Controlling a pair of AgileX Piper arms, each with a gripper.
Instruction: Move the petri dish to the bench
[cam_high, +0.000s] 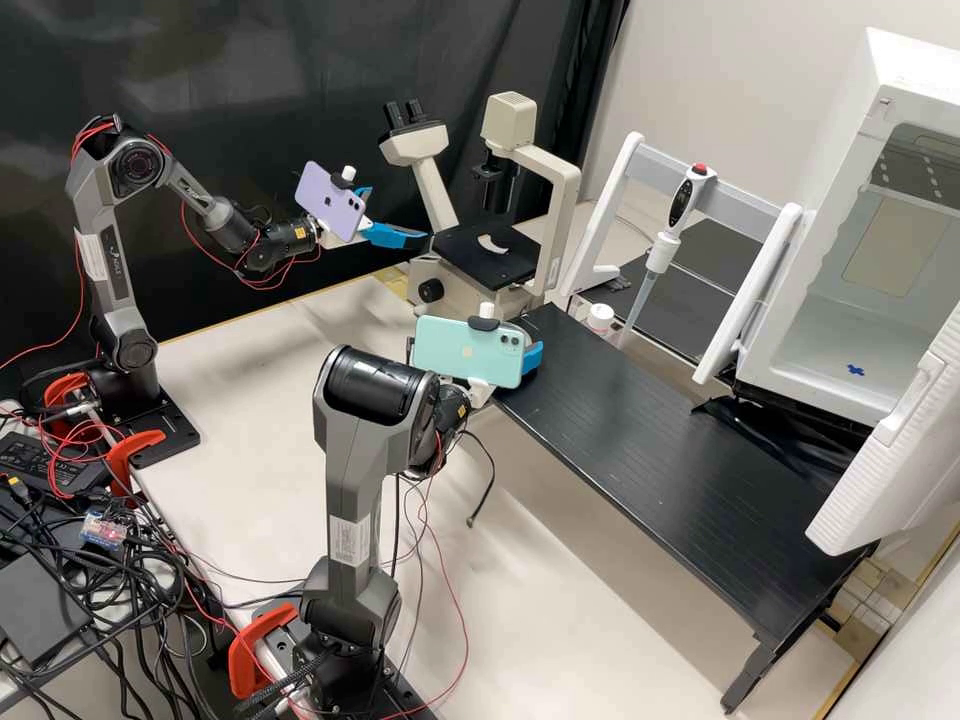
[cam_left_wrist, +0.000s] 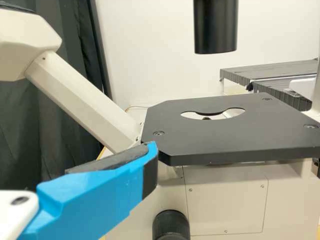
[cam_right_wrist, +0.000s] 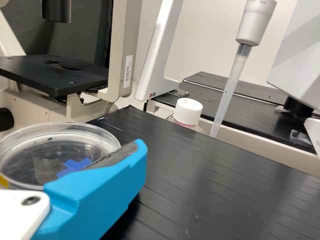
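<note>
Has the right gripper (cam_high: 533, 357) at the dish (cam_right_wrist: 30, 156), at the end of the black desk (cam_high: 660, 440) nearest the microscope (cam_high: 565, 185); can't tell whether clamped on it. Farther, has the left gripper (cam_high: 398, 214) near the microscope, fingers apart. Beyond the desk, has a capped bottle (cam_right_wrist: 187, 112) beside a pipette (cam_right_wrist: 230, 90).

The black bench (cam_high: 650, 430) has a grooved top with a soft sheen; the microscope (cam_high: 425, 185) pairs smooth cream-painted surfaces with a flat, matt black stage (cam_left_wrist: 235, 135), and the white cabinet (cam_high: 780, 310) appears smooth plastic, with fine ribs on its door (cam_high: 925, 440). The petri dish (cam_right_wrist: 112, 134) looks, from where I stand, to be clear glossy plastic, whereas the left gripper (cam_high: 400, 216) has smooth blue plastic fingers (cam_left_wrist: 95, 202) with matt dark facing. The curtain (cam_high: 200, 60) is dull, dark cloth in folds, and the pale tabletop (cam_high: 240, 370) is smooth and nearly matt.
</note>
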